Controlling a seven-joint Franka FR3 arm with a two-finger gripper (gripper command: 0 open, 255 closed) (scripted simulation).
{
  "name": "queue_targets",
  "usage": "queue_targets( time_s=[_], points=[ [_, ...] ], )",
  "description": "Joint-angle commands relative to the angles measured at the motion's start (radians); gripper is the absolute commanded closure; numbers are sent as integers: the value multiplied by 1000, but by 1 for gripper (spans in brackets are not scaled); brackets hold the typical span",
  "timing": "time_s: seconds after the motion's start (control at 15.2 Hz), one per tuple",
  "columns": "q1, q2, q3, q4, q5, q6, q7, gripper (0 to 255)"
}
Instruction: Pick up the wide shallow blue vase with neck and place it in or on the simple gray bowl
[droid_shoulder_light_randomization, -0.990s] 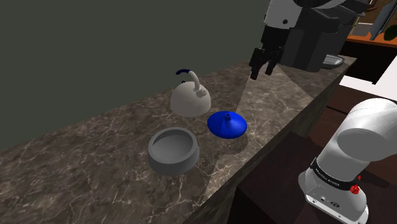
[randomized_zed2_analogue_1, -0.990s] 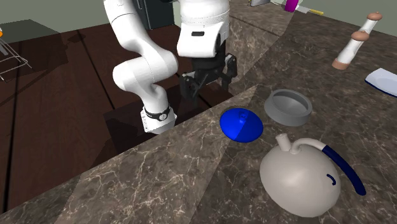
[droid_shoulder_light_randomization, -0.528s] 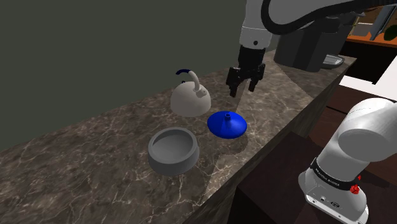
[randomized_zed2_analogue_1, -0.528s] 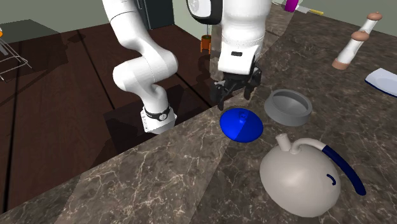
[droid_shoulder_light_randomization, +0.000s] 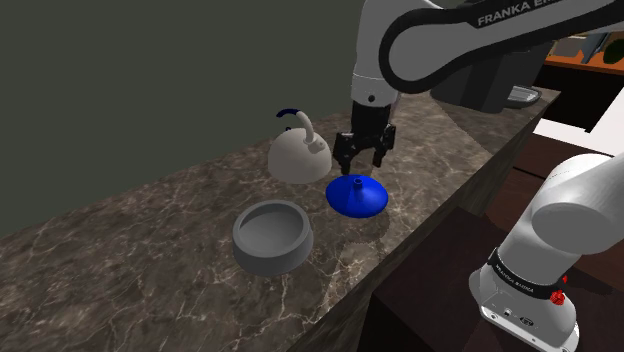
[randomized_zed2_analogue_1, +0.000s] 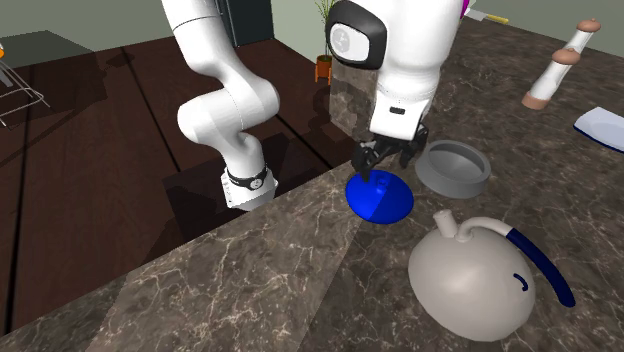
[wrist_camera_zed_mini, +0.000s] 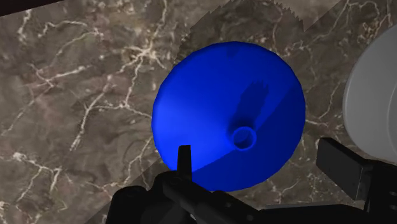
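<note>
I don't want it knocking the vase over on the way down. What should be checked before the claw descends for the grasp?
1. Claw open: ok, fingers stand apart.
2. Claw above the blue vase: ok, its neck lies between the fingers in the wrist view.
3. Vase upright on the counter: ok.
4. Gray bowl open side up, beside the vase: ok.
5. Gap between claw and white kettle: cannot tell; kettle sits close by.
</note>
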Motion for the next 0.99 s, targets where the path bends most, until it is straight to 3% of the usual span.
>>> queue_targets(
  time_s=[0.0,0.66,0.73,0.92],
  points=[
    [3,9,10,-22,6,32,3,0],
    [4,23,19,-47,11,71,3,0],
    [4,23,19,-47,11,71,3,255],
    [4,23,19,-47,11,71,3,255]
  ],
)
